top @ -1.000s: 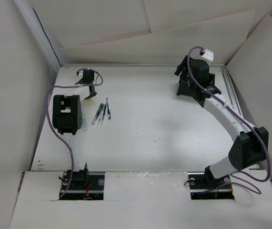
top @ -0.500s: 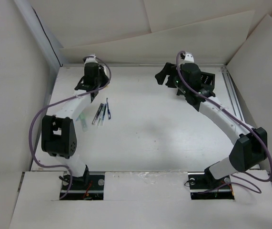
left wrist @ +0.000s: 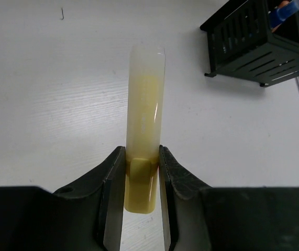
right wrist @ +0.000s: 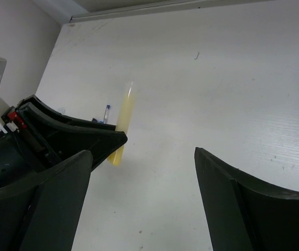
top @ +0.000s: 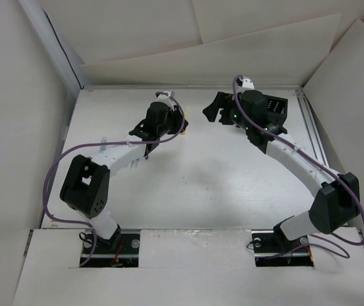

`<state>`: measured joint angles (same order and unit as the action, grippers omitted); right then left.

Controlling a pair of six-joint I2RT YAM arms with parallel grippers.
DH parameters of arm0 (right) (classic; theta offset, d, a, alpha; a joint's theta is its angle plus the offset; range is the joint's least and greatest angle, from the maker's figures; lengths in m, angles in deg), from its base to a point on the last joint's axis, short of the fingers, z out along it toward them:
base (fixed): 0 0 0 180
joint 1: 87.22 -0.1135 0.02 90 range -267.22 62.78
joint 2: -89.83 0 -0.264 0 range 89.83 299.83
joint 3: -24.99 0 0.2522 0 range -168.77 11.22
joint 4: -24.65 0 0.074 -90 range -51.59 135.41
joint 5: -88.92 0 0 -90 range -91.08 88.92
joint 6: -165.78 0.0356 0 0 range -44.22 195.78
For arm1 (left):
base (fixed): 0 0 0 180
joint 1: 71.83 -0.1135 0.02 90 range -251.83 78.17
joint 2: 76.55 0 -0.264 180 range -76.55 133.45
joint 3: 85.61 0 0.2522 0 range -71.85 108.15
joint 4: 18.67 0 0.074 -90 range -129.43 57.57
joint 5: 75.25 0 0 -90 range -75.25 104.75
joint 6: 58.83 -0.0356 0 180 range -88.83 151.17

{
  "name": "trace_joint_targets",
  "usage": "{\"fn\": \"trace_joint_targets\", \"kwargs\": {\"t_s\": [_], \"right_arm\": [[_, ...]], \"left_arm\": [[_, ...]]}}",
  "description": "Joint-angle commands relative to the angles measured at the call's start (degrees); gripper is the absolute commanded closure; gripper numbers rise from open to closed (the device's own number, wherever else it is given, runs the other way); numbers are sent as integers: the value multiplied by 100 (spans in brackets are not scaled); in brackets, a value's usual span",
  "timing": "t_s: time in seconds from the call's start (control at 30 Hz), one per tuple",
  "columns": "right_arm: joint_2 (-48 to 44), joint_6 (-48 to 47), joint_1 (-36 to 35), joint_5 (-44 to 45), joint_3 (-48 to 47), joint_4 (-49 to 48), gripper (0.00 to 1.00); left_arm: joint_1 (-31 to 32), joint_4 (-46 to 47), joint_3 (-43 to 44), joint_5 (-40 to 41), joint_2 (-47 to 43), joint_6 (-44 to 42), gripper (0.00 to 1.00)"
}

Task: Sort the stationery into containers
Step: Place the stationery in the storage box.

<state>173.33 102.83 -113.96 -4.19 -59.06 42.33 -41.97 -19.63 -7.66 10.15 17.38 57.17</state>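
Note:
My left gripper [left wrist: 141, 157] is shut on a yellow pen-like piece [left wrist: 146, 115], which sticks out forward above the table. In the top view this gripper [top: 176, 119] is at the back middle-left, and the yellow piece [top: 184, 113] shows at its tip. The black organiser box [left wrist: 259, 42] stands ahead to the right with a blue piece [left wrist: 285, 10] in one compartment. It stands at the back right in the top view [top: 275, 106]. My right gripper [top: 212, 109] is open and empty, left of the box. In its wrist view [right wrist: 143, 152] it faces the yellow piece [right wrist: 124, 117].
A blue pen [right wrist: 107, 112] lies on the table behind my left gripper; the other pieces are partly hidden under the left arm [top: 127, 156] in the top view. A metal rail [top: 309, 124] runs along the right side. Cardboard walls enclose the table.
My left gripper has swung from the back left toward the middle, carrying the yellow piece. My right gripper has moved left, away from the organiser box.

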Motion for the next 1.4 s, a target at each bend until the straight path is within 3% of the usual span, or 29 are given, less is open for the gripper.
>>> {"fn": "trace_joint_targets", "kwargs": {"t_s": [0.0,0.37,0.63,0.8,0.93,1.03,1.17,1.2,1.37], "right_arm": [[-247,73,-42,-93,41,-164,15],[87,231,11,-444,41,-217,3],[351,459,64,-760,94,-541,4],[666,512,64,-884,-29,-542,9],[790,512,117,-884,-82,-542,14],[843,565,117,-823,-82,-542,22],[896,565,177,-770,-30,-594,41],[896,565,178,-770,23,-594,51],[948,617,230,-770,23,-656,79]], "left_arm": [[-51,610,-142,-296,-208,107,94],[-51,1303,-748,-945,-578,160,94],[106,1594,-855,-1307,-692,213,92],[634,1260,-653,-771,-631,-113,92],[696,1278,-582,-823,-569,-113,92],[696,1278,-582,-823,-516,-113,92],[696,1278,-582,-770,-516,-113,92],[696,1278,-582,-770,-516,-113,92],[696,1278,-582,-770,-516,-113,91]]}}
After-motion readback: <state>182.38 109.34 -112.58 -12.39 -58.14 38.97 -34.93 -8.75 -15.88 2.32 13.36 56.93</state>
